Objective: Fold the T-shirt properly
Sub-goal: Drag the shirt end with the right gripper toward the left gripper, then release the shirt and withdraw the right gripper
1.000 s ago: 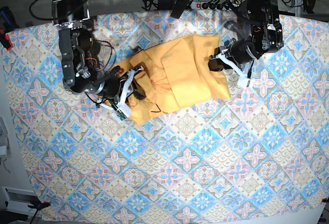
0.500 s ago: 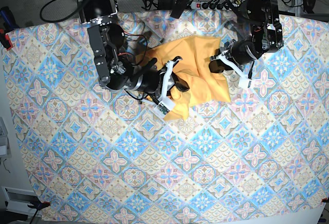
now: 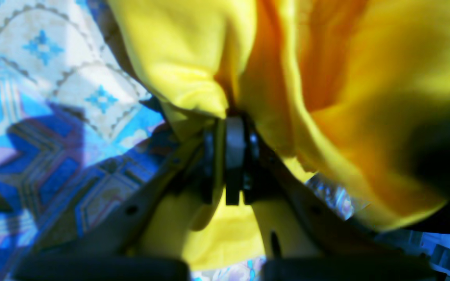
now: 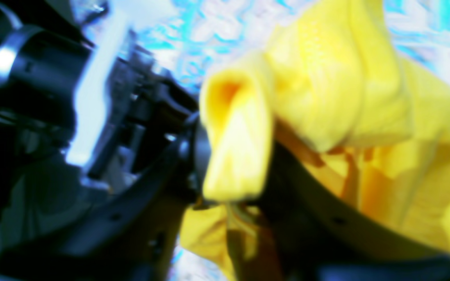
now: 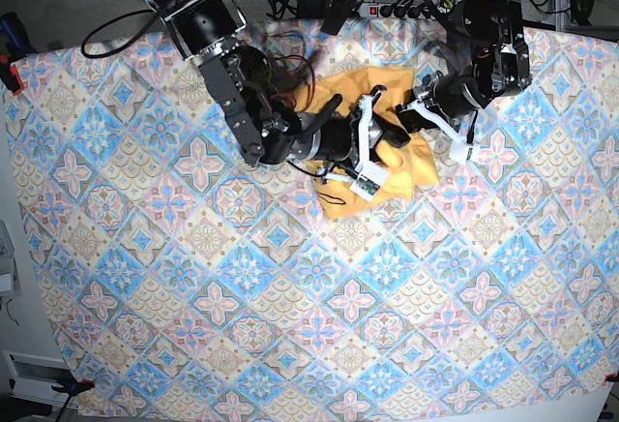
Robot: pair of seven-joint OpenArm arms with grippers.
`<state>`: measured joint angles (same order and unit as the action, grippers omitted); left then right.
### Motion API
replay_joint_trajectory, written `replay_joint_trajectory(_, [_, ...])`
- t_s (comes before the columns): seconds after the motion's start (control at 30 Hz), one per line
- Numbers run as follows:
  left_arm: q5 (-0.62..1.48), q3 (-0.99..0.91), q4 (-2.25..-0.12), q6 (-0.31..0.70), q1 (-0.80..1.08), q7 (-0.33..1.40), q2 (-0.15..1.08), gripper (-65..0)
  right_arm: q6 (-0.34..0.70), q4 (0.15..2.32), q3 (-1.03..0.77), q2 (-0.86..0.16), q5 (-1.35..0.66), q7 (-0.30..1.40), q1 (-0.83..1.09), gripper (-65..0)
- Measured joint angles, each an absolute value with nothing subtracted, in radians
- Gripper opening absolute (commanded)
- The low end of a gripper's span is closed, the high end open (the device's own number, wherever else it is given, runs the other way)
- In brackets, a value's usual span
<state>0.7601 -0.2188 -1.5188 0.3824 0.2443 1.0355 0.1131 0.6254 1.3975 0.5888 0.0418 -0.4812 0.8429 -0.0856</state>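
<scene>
Both arms crowd over the bunched pale yellow-orange cloth T-shirt (image 5: 406,156), hiding much of it.
The left gripper (image 3: 231,117) has its fingers closed on a fold; the right gripper (image 5: 379,141) is blurred, its fingers perhaps parted around cloth, I cannot tell. The shirt lies at the far edge of the blue-and-pink patterned tablecloth (image 5: 290,296) covering the counter, cables (image 5: 387,1) behind.

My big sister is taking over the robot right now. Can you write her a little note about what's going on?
Left gripper: shut on the T-shirt at its right side in the base view.
Right gripper: over the shirt with a fold draped across it; open or shut is unclear.
Shirt: bunched in a small heap on the tablecloth, near the far edge.
Done: one side carried over.
Left: release, smooth flat, finish folding.
</scene>
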Motion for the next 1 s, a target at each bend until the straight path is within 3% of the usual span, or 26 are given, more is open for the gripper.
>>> replay_joint_trajectory(0.13, [0.761, -0.219, -1.518, 0.382, 0.246, 1.036, 0.113, -65.0, 0.620, 1.348, 0.584, 0.038, -0.476, 0.826, -0.095, -39.7])
replay_joint_trajectory(0.37, [0.762, -0.219, -1.518, 0.382, 0.247, 1.035, 0.114, -65.0, 0.625, 1.331, 0.575, 0.048, -0.479, 0.729, -0.144, -39.5])
replay_joint_trajectory(0.67, [0.762, -0.219, -1.518, 0.382, 0.248, 1.035, 0.113, -65.0, 0.488, 1.384, 0.471, 0.044, -0.484, 0.709, -0.178, -39.6])
replay_joint_trajectory(1.0, [0.762, -0.225, -1.518, 0.382, 0.249, 1.036, 0.113, -65.0, 0.474, 1.457, 0.278, -0.186, -0.481, 0.719, -0.074, -39.6])
